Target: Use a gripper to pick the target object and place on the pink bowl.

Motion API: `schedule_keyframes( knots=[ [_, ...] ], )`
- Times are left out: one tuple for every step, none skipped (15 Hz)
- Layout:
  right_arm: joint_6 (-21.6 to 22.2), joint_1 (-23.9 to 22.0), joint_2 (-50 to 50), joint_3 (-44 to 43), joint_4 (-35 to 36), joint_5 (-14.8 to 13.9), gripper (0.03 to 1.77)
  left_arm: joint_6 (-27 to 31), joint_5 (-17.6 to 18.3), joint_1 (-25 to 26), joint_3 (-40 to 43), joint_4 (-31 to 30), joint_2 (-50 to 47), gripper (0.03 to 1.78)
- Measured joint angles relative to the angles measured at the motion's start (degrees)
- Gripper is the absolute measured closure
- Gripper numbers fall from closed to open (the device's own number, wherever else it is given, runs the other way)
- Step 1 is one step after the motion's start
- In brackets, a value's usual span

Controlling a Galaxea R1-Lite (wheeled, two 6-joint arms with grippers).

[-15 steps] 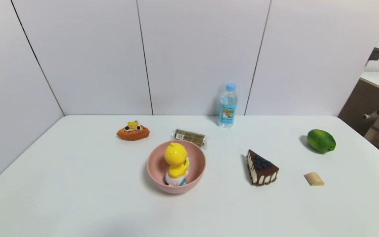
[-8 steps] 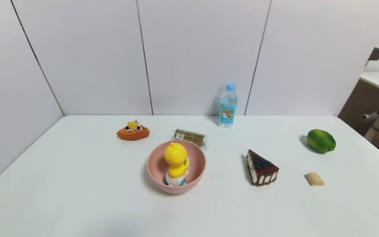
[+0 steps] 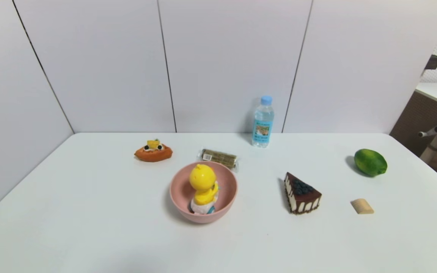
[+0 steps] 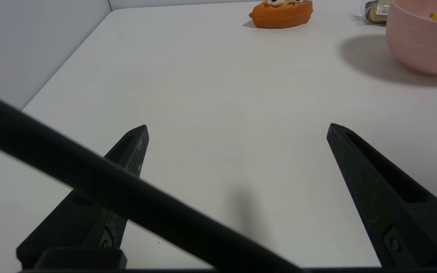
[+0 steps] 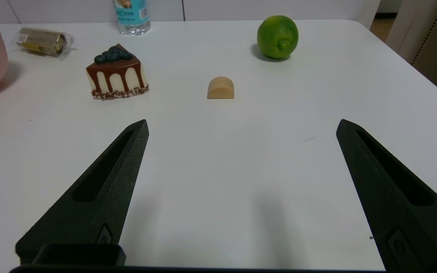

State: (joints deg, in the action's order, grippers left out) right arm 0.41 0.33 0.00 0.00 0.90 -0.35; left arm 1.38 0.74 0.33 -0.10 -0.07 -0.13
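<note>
Yellow duck toy (image 3: 203,185) sits upright inside the pink bowl (image 3: 176,189), head above the rim, white base with blue wheels down in the bowl; bowl stands on the white table (image 3: 89,212), left of centre; neither arm shows in the head view; left gripper (image 4: 237,127) hovers low over bare table near the front left, fingers (image 4: 135,144) spread wide with nothing between them, the bowl and the orange boat-shaped pastry toy (image 3: 153,151) ahead of it; right gripper (image 5: 241,123) likewise low over the table at front right, fingers (image 5: 127,151) wide apart and holding nothing; ahead of it lie a chocolate cake slice (image 3: 301,193), a small wooden half-round block (image 3: 362,206) and a green lime (image 3: 370,162); a wrapped snack bar (image 3: 219,157) lies just behind the bowl; a water bottle (image 3: 262,121) stands upright near the back wall
</note>
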Motion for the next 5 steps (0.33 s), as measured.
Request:
schedule_keyframes(
  knots=[
    [0.0,0.0,0.0,0.0,0.0,0.0,0.09,0.0,0.0,0.0,0.0,0.0,0.0,0.12],
    [0.1,0.0,0.0,0.0,0.5,0.1,0.09,0.0,0.0,0.0,0.0,0.0,0.0,0.12],
    [0.2,0.0,0.0,0.0,0.7,0.1,0.09,0.0,0.0,0.0,0.0,0.0,0.0,0.12],
    [0.3,0.0,0.0,0.0,0.8,0.1,0.09,0.0,0.0,0.0,0.0,0.0,0.0,0.12],
    [0.3,0.0,0.0,0.0,0.8,0.1,0.09,0.0,0.0,0.0,0.0,0.0,0.0,0.12]
  ],
)
